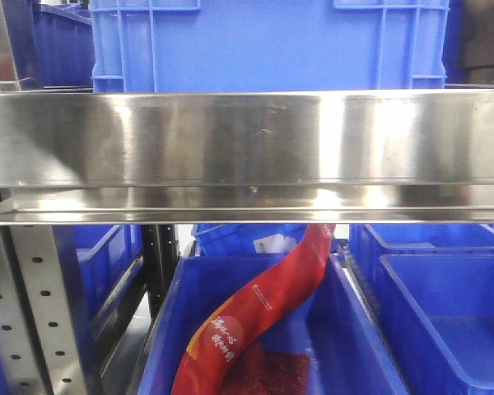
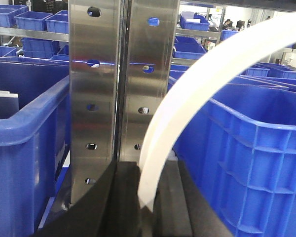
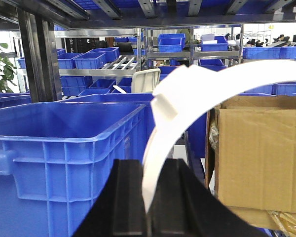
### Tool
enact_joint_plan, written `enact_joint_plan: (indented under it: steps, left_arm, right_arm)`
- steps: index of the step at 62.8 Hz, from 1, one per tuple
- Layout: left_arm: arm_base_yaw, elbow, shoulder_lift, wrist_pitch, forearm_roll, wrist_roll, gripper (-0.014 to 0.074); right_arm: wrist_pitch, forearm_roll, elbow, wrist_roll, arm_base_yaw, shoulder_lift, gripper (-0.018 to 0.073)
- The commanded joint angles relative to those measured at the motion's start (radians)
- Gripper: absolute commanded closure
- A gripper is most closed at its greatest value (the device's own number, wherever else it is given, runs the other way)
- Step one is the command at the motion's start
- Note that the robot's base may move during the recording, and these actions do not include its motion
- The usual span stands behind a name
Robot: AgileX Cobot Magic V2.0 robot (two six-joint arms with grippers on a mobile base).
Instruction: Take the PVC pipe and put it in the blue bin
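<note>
The PVC pipe shows in none of the views. My left gripper is shut, its black fingers pressed together. A flat curved white strip rises from the seam between them and arches right. It faces a steel upright between two blue bins, one left and one right. My right gripper is also shut, with the same kind of white strip arching up from its seam. An open blue bin stands just left of it. Neither gripper appears in the front view.
A cardboard box stands right of the right gripper. In the front view a steel shelf beam crosses the frame with a blue crate on top. Below it a blue bin holds a red packet.
</note>
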Motion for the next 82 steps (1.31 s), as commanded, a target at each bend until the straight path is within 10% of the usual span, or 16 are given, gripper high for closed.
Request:
enact_joint_plan:
  steps: [1,58,82]
  left_arm:
    - [-0.006,-0.004,-0.004,-0.029,-0.002,0.000,0.0707]
    - [-0.008,-0.026,0.001,-0.070,0.006,0.000,0.0707]
    - [-0.184,-0.339,0.180,-0.021,0.174,0.000,0.0707]
  right_arm:
    - [-0.017,-0.012,0.002,-0.002,-0.001,-0.005,0.0724]
    - [-0.105,-0.012,0.002,-0.002,-0.001,0.004,0.0724]
    - [-0.134,-0.013,-0.230,-0.002,0.036,0.260,0.0724]
